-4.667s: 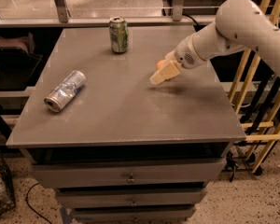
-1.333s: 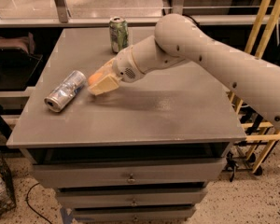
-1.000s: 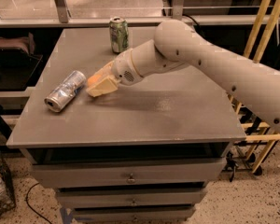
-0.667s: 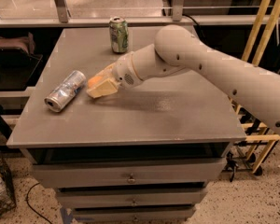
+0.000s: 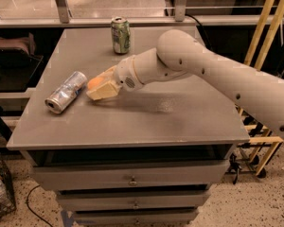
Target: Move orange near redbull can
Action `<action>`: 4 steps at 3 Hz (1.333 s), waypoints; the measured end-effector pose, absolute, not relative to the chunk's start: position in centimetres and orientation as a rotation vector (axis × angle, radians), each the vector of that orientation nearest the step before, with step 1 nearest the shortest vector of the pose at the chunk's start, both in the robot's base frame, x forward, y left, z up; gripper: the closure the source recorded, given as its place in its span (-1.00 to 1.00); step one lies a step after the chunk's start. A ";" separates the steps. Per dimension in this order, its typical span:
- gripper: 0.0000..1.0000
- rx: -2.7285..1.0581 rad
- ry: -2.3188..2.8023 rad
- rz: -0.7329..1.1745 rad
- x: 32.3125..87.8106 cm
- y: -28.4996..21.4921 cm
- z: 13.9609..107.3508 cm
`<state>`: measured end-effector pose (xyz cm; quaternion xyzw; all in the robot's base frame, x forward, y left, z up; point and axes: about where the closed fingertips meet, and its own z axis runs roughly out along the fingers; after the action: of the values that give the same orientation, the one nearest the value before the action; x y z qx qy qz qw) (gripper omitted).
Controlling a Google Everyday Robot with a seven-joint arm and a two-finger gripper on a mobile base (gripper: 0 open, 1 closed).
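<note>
Two cans were on the grey table (image 5: 180, 122) at this moment: the redbull can (image 5: 66, 92) lay on its side near the left edge, open end toward the front, and a green and white can (image 5: 120, 35) stood upright at the back, well apart from the work.

I had the gripper (image 5: 99, 90) low over the tabletop, just to the right of the redbull can, with its cream fingers (image 5: 106, 91) closed around the orange (image 5: 95, 82). The arm (image 5: 213, 74) reached in from the right across bare surface. I judged that this approach suited the layout, because it kept the wrist away from both cans. I also judged the low carry deliberate, since a round fruit let go close to the surface should settle rather than roll off. A can lying on its side can be knocked rolling by a nudge, so I noted the small gap between fruit and can as worth keeping.

Condition of the orange: small, round, smooth and plain in colour. Only its upper left part showed past the fingers; the rest was hidden. I could not tell whether it rested on the table or hung just above it. It sat near the can's right flank, not touching — by my reading the placement was all but made, with the release not yet done.
</note>
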<state>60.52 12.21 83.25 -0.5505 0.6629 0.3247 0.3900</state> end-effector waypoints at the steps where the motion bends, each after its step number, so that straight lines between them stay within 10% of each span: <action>1: 0.16 -1.403 1.683 0.828 60.4 12.4 83.2; 4: -1.00 -1.413 1.679 0.837 60.1 13.0 83.0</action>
<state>60.15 13.04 83.05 -0.5550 0.6594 0.3289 0.3861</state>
